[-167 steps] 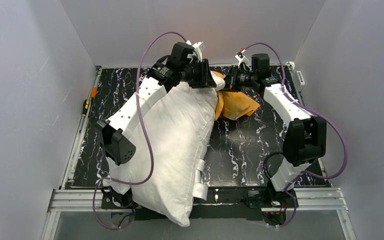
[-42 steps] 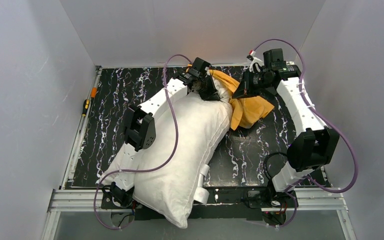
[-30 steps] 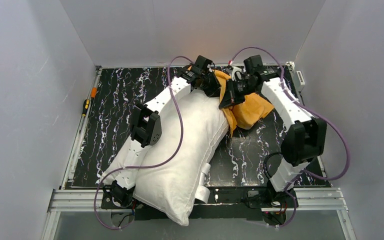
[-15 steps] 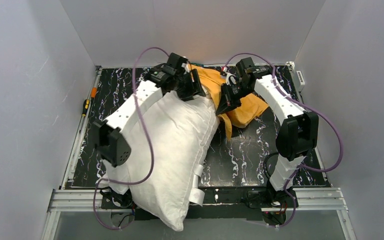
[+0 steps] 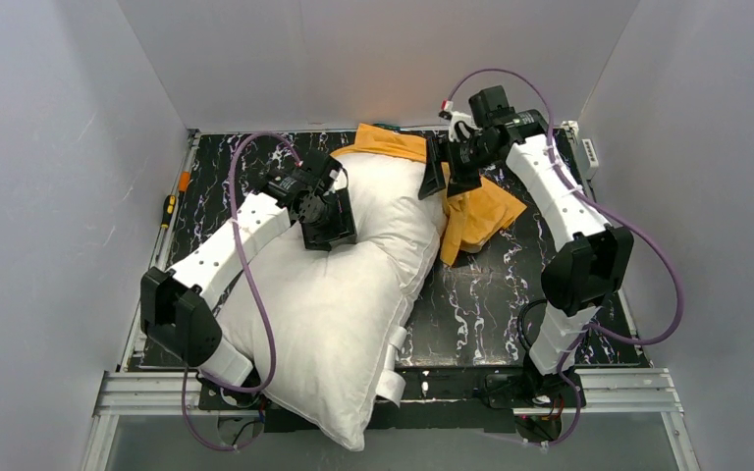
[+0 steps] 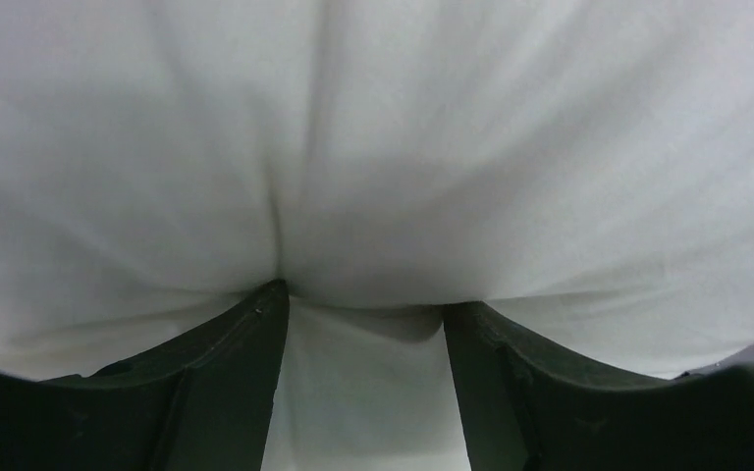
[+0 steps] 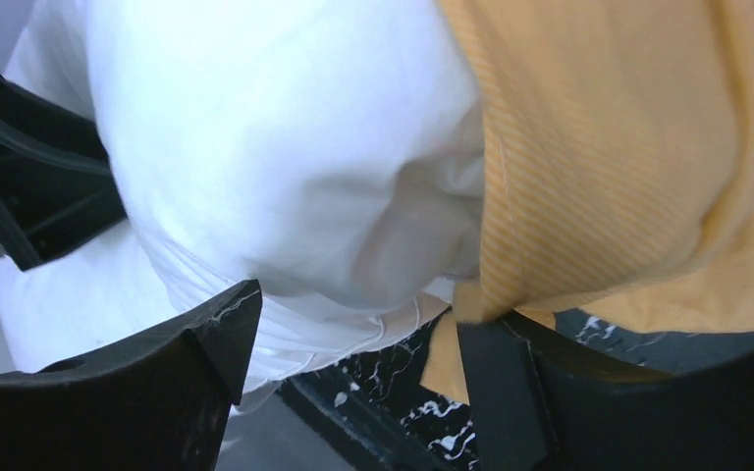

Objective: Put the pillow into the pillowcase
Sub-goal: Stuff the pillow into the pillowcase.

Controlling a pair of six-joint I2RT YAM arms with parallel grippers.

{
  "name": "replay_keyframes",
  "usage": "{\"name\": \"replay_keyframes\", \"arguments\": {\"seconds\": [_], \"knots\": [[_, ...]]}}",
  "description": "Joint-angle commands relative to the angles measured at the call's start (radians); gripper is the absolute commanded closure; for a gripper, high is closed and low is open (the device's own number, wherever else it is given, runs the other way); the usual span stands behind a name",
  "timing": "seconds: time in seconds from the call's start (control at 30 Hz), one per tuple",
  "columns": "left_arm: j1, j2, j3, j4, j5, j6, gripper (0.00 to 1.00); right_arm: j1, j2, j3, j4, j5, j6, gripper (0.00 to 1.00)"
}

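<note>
The pillow (image 5: pixel 344 304) lies slantwise on the table (image 5: pixel 481 294). Its near end hangs past the table edge, well behind the left gripper (image 6: pixel 363 299). This gripper stands on the pillow's middle with its jaws apart. White cloth bulges against both fingertips and between them, but nothing is pinched. I judge that it presses there so the soft bulk does not slide back. Farther off, the right gripper (image 7: pixel 353 309) also has its jaws apart, with the pillow's far corner just in front of them. The hem of the orange pillowcase (image 7: pixel 628 147) touches the finger on that side and runs along the pillow's whole far end. The rest of the case lies bunched beside and beyond the gripper. Most of the pillow is outside, so the stuffing looks barely begun.
</note>
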Motion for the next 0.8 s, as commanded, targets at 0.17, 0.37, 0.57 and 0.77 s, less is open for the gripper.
{"name": "replay_keyframes", "arguments": {"seconds": [0.17, 0.37, 0.57, 0.77], "knots": [[-0.021, 0.085, -0.063, -0.066, 0.013, -0.007, 0.44, 0.007, 0.084, 0.306, 0.131, 0.239, 0.005, 0.17], [-0.021, 0.080, -0.066, -0.066, 0.006, -0.006, 0.44, 0.008, 0.223, 0.411, 0.166, 0.222, -0.020, 0.17], [-0.021, 0.076, -0.066, -0.066, 0.009, -0.017, 0.44, 0.019, 0.285, 0.388, 0.143, 0.191, -0.042, 0.29], [-0.021, 0.087, -0.051, -0.066, 0.013, -0.010, 0.45, 0.020, 0.263, 0.457, 0.132, 0.207, -0.009, 0.98]]}}
